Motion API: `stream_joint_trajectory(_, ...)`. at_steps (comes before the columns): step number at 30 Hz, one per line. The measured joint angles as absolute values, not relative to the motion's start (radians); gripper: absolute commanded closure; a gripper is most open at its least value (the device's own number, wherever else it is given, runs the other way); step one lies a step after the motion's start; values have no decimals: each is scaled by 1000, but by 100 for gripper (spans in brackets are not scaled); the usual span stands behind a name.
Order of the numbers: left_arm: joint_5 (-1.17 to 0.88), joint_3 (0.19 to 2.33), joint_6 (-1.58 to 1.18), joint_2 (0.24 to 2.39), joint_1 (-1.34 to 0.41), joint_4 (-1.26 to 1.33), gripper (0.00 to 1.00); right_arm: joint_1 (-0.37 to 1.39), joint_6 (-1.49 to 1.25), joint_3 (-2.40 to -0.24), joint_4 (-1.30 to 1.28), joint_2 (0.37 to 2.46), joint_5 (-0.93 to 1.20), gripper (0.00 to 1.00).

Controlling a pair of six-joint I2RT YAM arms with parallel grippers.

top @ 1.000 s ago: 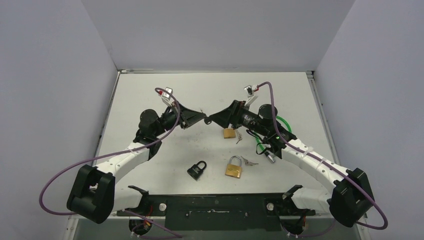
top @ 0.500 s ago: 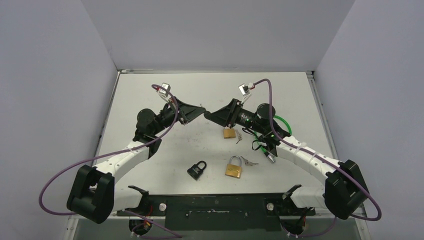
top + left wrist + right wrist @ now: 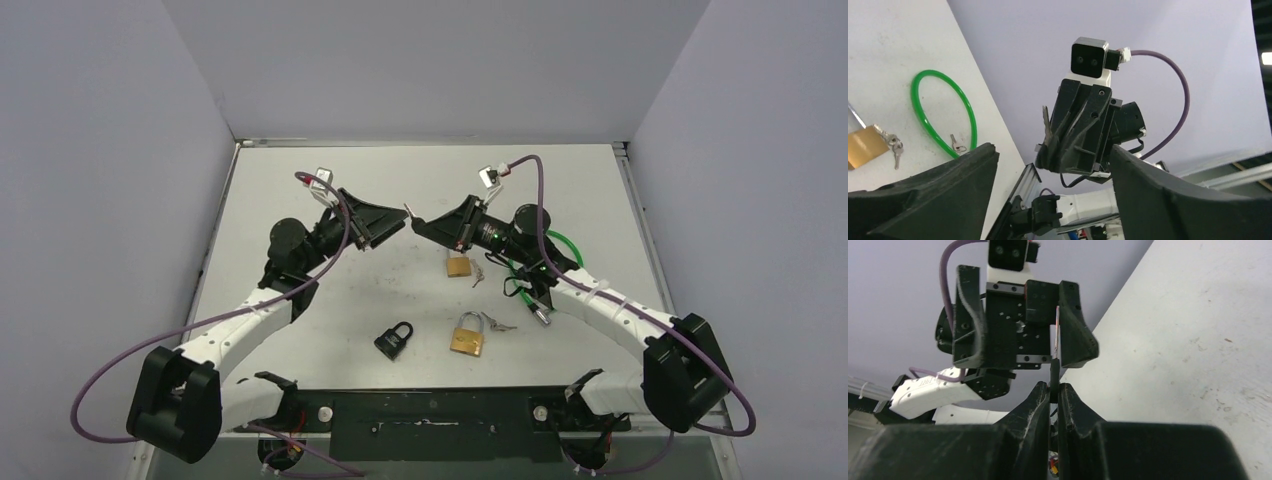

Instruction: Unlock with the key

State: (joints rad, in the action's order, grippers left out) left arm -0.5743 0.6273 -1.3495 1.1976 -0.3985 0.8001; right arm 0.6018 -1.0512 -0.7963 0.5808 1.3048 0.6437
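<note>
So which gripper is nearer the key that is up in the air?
Right. The right gripper is shut on the key, holding it above the table. The left gripper faces it, jaws open at the key's other end, not gripping.

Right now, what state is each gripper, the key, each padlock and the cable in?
left gripper: open, raised off the table.
right gripper: shut on the key.
key: pinched in the right gripper, in the air.
black padlock: lying flat, shackle closed.
big brass padlock: lying flat, shackle closed, keys beside it.
small brass padlock: lying flat, shackle unclear.
green cable: looped on the table.
</note>
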Motion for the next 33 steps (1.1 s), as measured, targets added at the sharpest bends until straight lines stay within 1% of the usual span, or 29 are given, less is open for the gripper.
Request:
stream_joint_trajectory(1, -559, 627, -1316, 1175, -398, 749, 6, 593, -1043, -796, 564, 1303, 641, 100)
stream_joint_trajectory(3, -522, 631, -1232, 1126, -397, 622, 3, 575, -1018, -794, 521, 1295, 628, 100)
stream_joint_trajectory(6, -431, 671, -1047, 1062, -399, 349, 3, 542, -967, -775, 419, 1261, 590, 100)
stream_joint_trajectory(9, -339, 713, -876, 1041, -405, 112, 3, 509, -912, -747, 298, 1217, 537, 100)
stream_joint_trajectory(12, -266, 720, -772, 1043, -435, -71, 3, 487, -866, -725, 190, 1186, 479, 100)
stream_joint_trajectory(15, -195, 715, -713, 1061, -517, -215, 3, 473, -831, -701, 103, 1168, 425, 100)
stream_joint_trajectory(23, -47, 679, -668, 1186, -763, -369, 3, 471, -807, -646, -10, 1161, 364, 100)
stream_joint_trajectory(30, 109, 680, -669, 1308, -957, -461, 3, 465, -803, -638, -18, 1161, 353, 100)
stream_joint_trajectory(33, 169, 688, -673, 1359, -1025, -495, 8, 464, -803, -629, -19, 1161, 351, 100)
